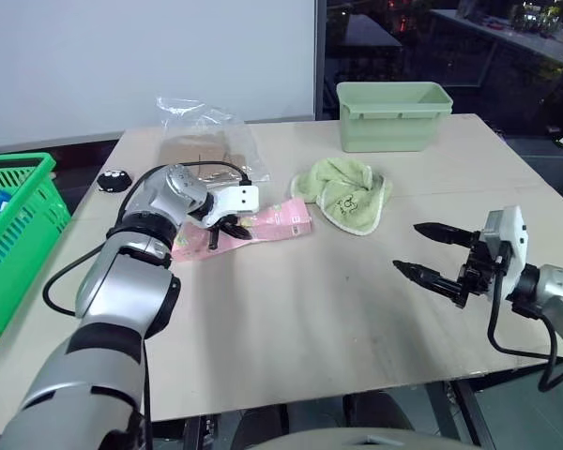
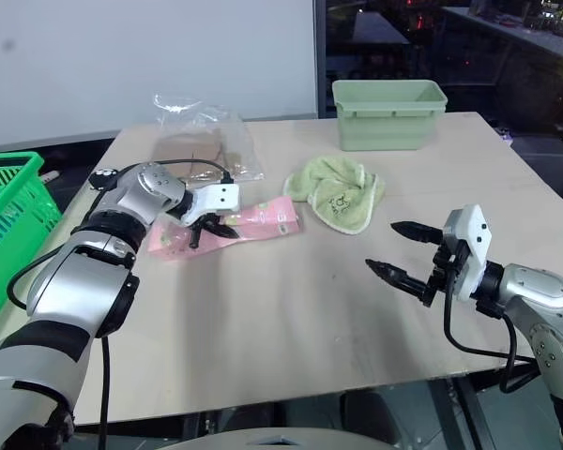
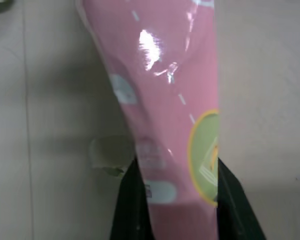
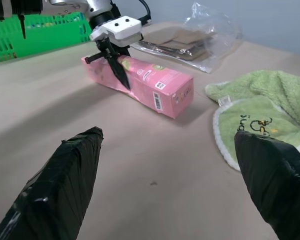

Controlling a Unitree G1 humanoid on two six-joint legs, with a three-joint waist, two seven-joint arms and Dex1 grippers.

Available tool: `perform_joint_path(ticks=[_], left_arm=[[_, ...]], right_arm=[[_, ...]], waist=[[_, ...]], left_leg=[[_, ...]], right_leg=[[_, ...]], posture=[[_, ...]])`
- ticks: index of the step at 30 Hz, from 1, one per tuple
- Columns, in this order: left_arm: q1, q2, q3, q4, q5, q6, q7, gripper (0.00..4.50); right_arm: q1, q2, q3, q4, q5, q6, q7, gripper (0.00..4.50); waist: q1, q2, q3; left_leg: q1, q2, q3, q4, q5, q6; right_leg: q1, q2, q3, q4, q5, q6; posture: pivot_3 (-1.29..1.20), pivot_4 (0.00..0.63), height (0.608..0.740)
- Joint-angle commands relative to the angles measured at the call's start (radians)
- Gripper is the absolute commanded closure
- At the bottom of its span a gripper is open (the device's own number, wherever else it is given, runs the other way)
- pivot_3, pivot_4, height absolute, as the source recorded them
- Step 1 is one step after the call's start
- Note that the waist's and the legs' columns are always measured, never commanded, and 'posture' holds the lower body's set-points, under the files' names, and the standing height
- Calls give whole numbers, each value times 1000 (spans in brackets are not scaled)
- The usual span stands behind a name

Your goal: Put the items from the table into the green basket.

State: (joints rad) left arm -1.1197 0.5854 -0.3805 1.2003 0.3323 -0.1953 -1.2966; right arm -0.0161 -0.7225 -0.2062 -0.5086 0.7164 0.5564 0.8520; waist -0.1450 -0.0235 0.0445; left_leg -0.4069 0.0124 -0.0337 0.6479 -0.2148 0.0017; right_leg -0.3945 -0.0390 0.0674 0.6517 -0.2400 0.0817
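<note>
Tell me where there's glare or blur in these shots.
Left wrist view: a white glare patch on the pink box, which looks soft and out of focus. Right wrist view: the right gripper's fingers are sharp, and so is the towel.

Even indoor light; blurred close-up glare

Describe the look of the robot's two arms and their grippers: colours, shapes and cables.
Both arms have silver-grey shells with black joints. Each gripper, left gripper and right gripper, has a white housing, two tapered black fingers and a black cable looping along the wrist.
</note>
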Motion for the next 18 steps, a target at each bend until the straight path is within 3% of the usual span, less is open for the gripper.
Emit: perform_joint_path(ticks=[1, 9, 18], left_arm=[[-17, -17, 107, -46, -83, 1, 124, 4294], [-69, 77, 255, -194, -103, 184, 455, 4294], [54, 343, 416, -576, -86, 480, 634, 4294]], right_arm=[[-43, 8, 2, -10, 25, -15, 16, 0], [-287, 121, 47, 92, 110, -7, 37, 0], [-449, 191, 108, 204, 156, 24, 106, 0]], waist=[[5, 0, 0], [23, -2, 1], [36, -2, 3]], left_leg=[[0, 0, 0, 0, 0, 0], [-5, 0, -1, 1, 0, 0], [-8, 0, -3, -1, 0, 0]], right_leg=[[0, 0, 0, 0, 0, 0], [-5, 0, -1, 4, 1, -1], [-12, 1, -2, 10, 2, -3]], posture=[[-161, 0, 740], [-80, 0, 740], [63, 0, 740]])
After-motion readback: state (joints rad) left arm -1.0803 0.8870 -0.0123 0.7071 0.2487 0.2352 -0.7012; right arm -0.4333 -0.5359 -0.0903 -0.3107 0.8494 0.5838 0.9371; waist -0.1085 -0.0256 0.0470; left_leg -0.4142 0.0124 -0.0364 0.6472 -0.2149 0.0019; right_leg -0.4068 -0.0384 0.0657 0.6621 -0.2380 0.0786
